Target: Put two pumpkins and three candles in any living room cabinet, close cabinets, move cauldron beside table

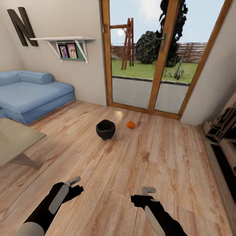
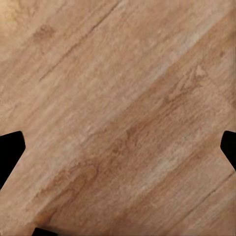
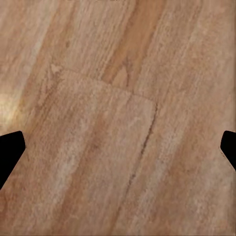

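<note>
A black cauldron (image 1: 105, 129) stands on the wood floor in the middle of the room. One small orange pumpkin (image 1: 130, 124) lies just to its right, a short gap apart. The candles are out of view. My left gripper (image 1: 76, 184) and right gripper (image 1: 144, 194) hang low at the near edge of the head view, well short of both things. Each is open and holds nothing. In the wrist views the dark fingertips (image 2: 10, 150) (image 3: 10, 150) sit far apart over bare floorboards.
A pale low table (image 1: 14, 141) stands at the left, with a blue sofa (image 1: 32, 95) behind it. Glass patio doors (image 1: 147, 55) fill the far wall. Low furniture (image 1: 223, 141) runs along the right wall; I cannot tell whether it is the cabinet.
</note>
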